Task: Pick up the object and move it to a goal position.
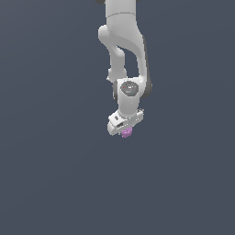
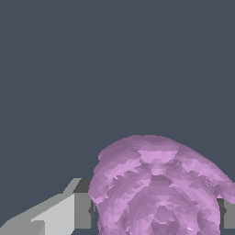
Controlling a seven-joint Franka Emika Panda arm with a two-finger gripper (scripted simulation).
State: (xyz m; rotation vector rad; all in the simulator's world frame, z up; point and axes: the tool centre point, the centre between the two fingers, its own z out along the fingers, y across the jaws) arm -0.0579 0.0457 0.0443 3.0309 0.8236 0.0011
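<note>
Pincer (image 1: 125, 129) count: one, on one white arm (image 1: 124, 46), clenched around the single pink-purple object (image 1: 126, 132). Object protrudes at the pincer's 6 o'clock in the exterior view. Wrist view: one bumpy object (image 2: 158, 193) between two grey fingers (image 2: 69, 212); contact with the tabletop cannot be determined.

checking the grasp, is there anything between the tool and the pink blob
Nothing shows between them. In the exterior view the pink blob sits right under the tool; in the wrist view it fills the space beside a grey finger.

one white arm (image 1: 123, 55), one pink-purple bumpy blob (image 1: 127, 132)
</note>
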